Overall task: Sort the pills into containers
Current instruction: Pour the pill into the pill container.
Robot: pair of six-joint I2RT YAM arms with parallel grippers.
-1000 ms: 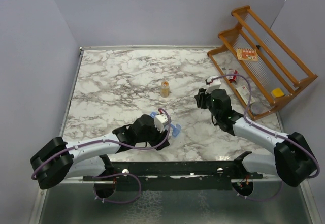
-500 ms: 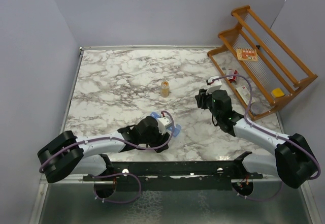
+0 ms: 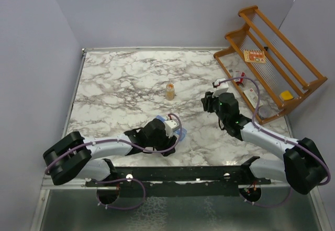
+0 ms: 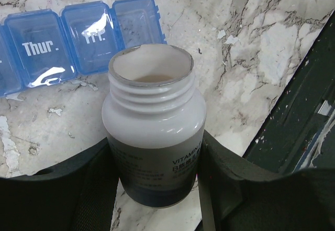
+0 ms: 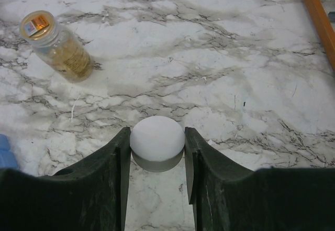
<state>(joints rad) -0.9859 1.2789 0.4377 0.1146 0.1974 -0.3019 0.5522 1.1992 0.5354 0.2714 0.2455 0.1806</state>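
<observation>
My left gripper point(image 4: 155, 160) is shut on an uncapped vitamin bottle point(image 4: 154, 131) with a white neck and a dark label. It holds the bottle upright-tilted just near of the blue pill containers strip point(image 4: 78, 37). The "Thur." and "Fri." lids are shut. The end compartment point(image 4: 137, 19) to their right is open, with its lid flipped up. In the top view the left gripper point(image 3: 168, 127) covers most of the strip point(image 3: 181, 133). My right gripper point(image 5: 157, 143) is shut on the bottle's white cap point(image 5: 157, 135) above the table, and it also shows in the top view point(image 3: 208, 102). No loose pills show.
A small amber bottle point(image 3: 170, 90) stands mid-table, and it also shows in the right wrist view point(image 5: 57, 45). A wooden rack point(image 3: 272, 58) holding small items fills the back right corner. The black frame rail point(image 4: 303, 116) runs close on the near side of the left gripper.
The left arm has moved slightly down with the bottle. The right arm has not moved.
</observation>
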